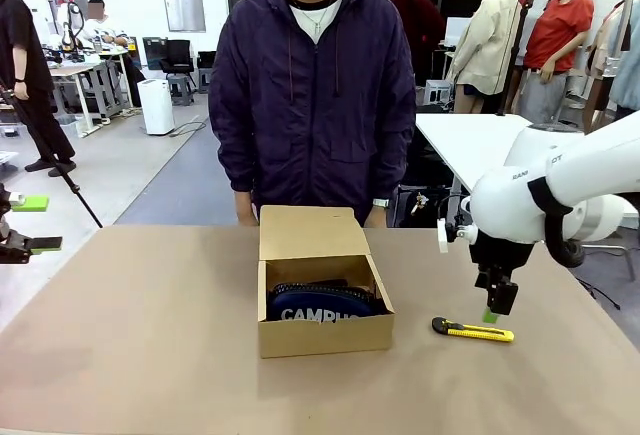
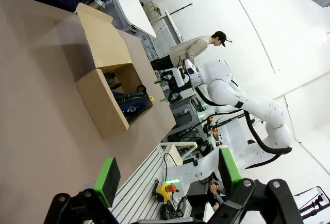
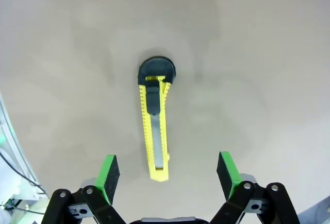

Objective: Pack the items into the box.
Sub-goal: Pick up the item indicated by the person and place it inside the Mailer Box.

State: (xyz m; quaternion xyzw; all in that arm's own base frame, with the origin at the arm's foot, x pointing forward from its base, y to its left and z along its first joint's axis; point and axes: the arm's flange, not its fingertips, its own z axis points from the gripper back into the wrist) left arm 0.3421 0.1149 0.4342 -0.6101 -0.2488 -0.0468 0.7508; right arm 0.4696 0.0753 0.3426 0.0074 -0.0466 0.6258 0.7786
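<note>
While the box point(image 1: 325, 335) itself carries no print, the pouch point(image 1: 322, 307) lying inside it shows the white word "CAMPUS" on its navy side, partly hidden by the front wall of the box. The pouch looks soft and rounded, with a dark ribbed edge along its top. The box is plain brown cardboard, rectangular, and its flap lid point(image 1: 310, 233) stands up at the far side, toward the person point(image 1: 315, 85) in a dark purple jacket. It rests in the middle of the table point(image 1: 150, 335), whose surface is matt and brown.

The knife point(image 1: 473, 331) lies flat on the table to the right of the box, well apart from it. In the right wrist view the knife point(image 3: 154, 131) is slim, made of yellow plastic with toothed edges, with a grey metal strip along its middle and a black rounded end. I cannot read any writing on it. The right gripper point(image 1: 495, 307) hangs just above the knife with its jaws spread wide, one on each side, holding nothing. The green pads point(image 3: 108, 175) do not touch the knife.

The left gripper point(image 1: 25, 225) is by the left edge of the table, also wide open and empty. In its wrist view the box point(image 2: 103, 105) with the pouch point(image 2: 131, 102) stands farther off.
</note>
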